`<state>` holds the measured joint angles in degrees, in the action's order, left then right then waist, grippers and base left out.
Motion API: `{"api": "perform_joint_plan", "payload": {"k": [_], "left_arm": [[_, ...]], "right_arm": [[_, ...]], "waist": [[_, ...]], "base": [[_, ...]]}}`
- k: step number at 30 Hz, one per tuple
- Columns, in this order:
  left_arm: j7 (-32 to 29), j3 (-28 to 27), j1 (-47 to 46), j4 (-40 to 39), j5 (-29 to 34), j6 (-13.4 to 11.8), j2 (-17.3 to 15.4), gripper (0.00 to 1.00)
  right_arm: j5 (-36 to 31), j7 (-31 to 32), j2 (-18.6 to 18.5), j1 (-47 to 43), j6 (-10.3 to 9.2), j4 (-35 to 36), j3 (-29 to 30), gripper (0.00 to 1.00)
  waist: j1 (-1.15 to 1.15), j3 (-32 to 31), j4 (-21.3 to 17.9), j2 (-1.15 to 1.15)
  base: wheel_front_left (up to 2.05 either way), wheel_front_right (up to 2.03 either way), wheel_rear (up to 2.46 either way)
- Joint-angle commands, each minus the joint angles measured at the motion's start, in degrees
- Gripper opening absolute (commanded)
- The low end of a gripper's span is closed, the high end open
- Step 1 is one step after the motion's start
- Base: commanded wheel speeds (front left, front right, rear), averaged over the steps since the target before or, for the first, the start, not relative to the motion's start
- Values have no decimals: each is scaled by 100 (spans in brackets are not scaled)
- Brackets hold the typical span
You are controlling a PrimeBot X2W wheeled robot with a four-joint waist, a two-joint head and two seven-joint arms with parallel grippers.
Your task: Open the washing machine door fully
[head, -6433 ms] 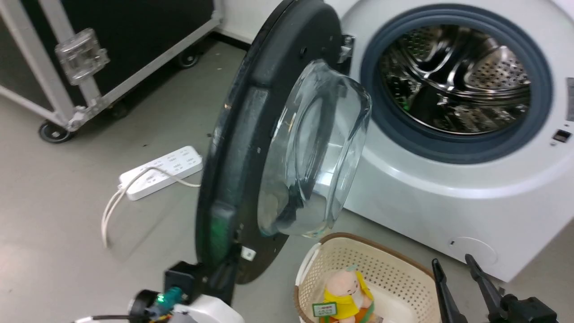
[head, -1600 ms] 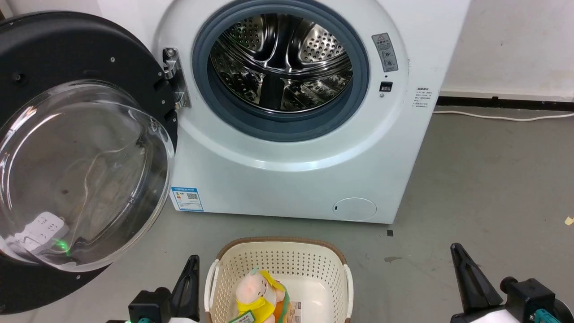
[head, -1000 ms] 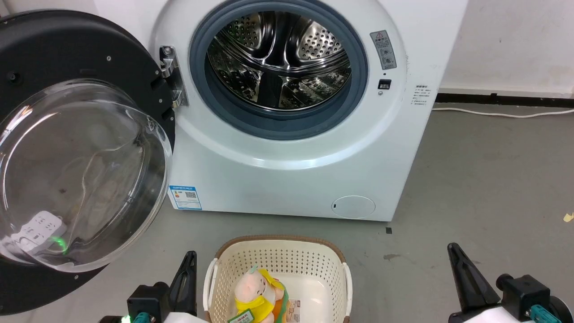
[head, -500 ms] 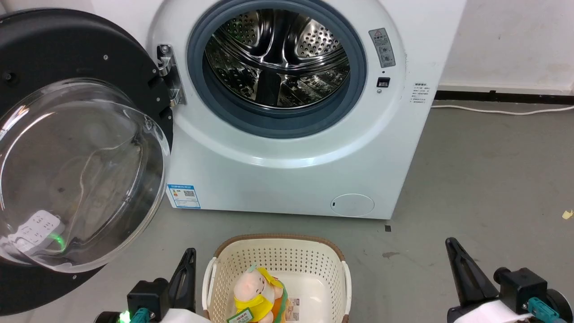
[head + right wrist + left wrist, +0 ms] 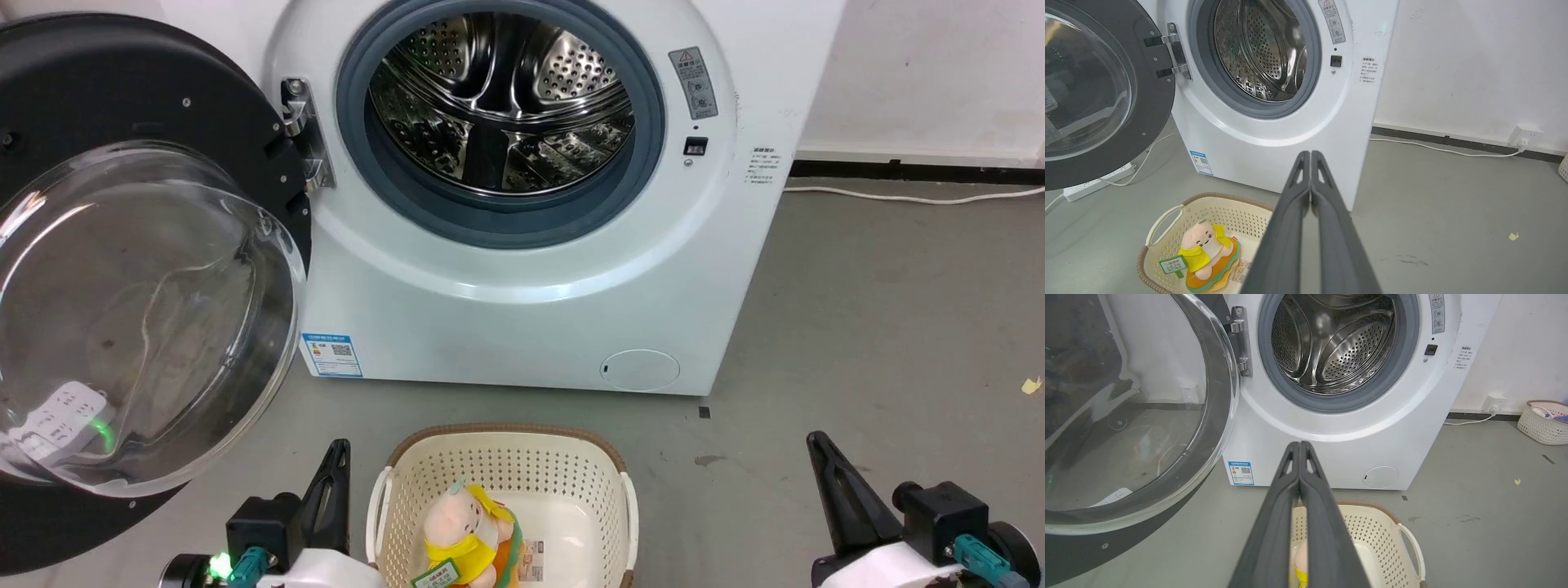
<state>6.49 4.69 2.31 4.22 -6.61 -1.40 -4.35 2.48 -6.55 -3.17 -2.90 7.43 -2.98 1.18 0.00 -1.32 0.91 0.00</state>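
The washing machine door [image 5: 139,269] stands swung wide to the left on its steel hinge [image 5: 300,135], its black rim and bulging clear glass bowl [image 5: 1135,416] facing me; it shows too in the right wrist view [image 5: 1098,94]. The steel drum [image 5: 498,98] lies exposed inside its grey rubber ring. My left gripper [image 5: 335,461] sits low at the bottom left, shut and holding nothing, fingers pressed together [image 5: 1300,447]. My right gripper [image 5: 816,449] sits at the bottom right, also shut and bare [image 5: 1309,157]. Both are well short of the door.
A cream perforated basket [image 5: 498,465] holding a plush toy [image 5: 461,527] stands on the grey floor in front of the machine, between my grippers. A white power strip [image 5: 1098,181] lies behind the door. A cable [image 5: 898,196] runs along the right wall. A small round white flap [image 5: 639,369] marks the machine's base.
Early on the door stood edge-on with my left gripper at its lower rim; now it stands wide open and both grippers are drawn back low. Lately the picture only drifts slightly.
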Motion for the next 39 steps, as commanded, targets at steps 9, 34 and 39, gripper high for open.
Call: {"api": "perform_joint_plan", "payload": {"k": [9, 34, 39], "left_arm": [[-125, -101, -94, -97, 156, 36, 41, 0], [-418, -307, -170, -279, 438, 94, 100, 0], [-477, -348, -186, -315, 495, 106, 112, 0]], "right_arm": [[-68, 130, 19, 119, 4, 93, -30, 0], [-168, 424, 25, 215, 5, 208, -79, 0], [-189, 483, 26, 234, 5, 231, -89, 0]], "waist": [[0, 23, -15, 0], [0, 84, -57, 0], [0, 96, -66, 0]], "base": [[0, 0, 0], [0, 0, 0], [0, 0, 0]]}}
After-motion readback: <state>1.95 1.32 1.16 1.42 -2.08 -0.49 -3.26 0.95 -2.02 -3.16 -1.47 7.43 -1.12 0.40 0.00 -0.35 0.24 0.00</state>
